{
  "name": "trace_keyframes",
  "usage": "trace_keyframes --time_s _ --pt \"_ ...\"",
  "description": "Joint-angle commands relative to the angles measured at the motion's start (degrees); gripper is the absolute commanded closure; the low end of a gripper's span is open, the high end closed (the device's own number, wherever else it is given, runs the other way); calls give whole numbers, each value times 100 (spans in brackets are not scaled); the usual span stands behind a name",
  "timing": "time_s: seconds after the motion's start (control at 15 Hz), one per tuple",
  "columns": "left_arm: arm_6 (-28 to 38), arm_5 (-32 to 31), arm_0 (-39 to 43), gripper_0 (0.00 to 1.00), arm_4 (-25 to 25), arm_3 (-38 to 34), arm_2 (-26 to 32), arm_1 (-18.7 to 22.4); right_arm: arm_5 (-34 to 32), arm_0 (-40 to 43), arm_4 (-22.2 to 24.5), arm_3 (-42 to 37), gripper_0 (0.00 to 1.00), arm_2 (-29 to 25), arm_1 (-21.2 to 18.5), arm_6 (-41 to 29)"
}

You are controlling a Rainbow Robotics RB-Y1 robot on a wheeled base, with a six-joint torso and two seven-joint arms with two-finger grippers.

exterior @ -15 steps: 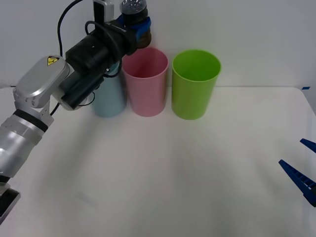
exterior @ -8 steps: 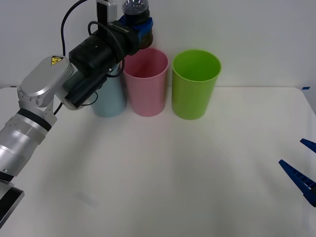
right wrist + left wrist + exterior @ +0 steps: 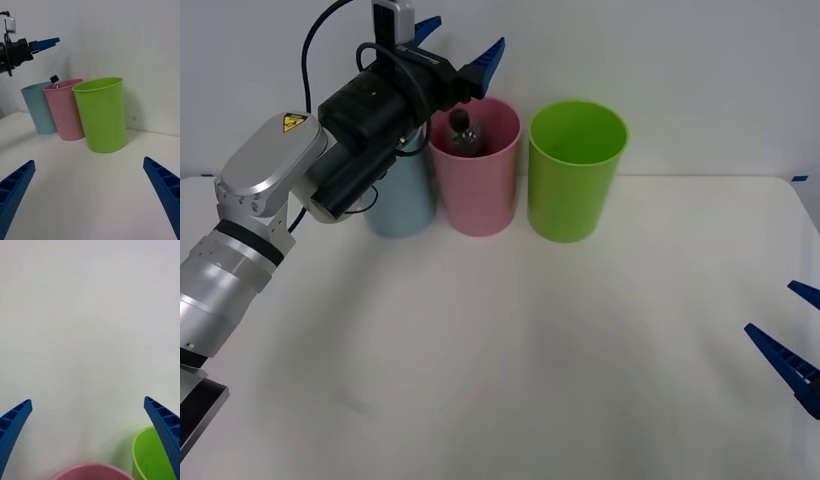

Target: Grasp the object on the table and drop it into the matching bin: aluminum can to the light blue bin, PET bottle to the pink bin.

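Well, the drop looks all but done. My left gripper (image 3: 461, 48) hangs above the mouth of the pink bin (image 3: 476, 185) with its blue fingers spread wide and nothing between them. The PET bottle (image 3: 463, 131) is inside that bin's rim, tilted, its black cap poking just over the edge as my right wrist camera sees it (image 3: 54, 78); I cannot tell whether it is mid-fall or leaning against the wall. That is the matching bin for a bottle, so I judge the sorting finished; what is left is to draw my left arm away from the bins.

My right gripper (image 3: 790, 345) waits low at the table's right edge, its fingers wide apart and empty.

The table (image 3: 560, 360) is a plain white top. Along its far edge stand three bins in a row, close together: the light blue bin (image 3: 402, 205), partly behind my left arm, then the pink one, then a lime green bin (image 3: 574, 175). Behind them is a bare pale wall.
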Motion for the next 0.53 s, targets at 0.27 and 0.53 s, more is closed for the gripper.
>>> trace_keyframes --time_s 0.27,0.53 --pt "-20 -178 90 0 240 -47 0 126 0 0 0 0 0 0 0 0" --pt "-20 -196 608 0 670 -680 9 531 0 0 0 0 0 0 0 0"
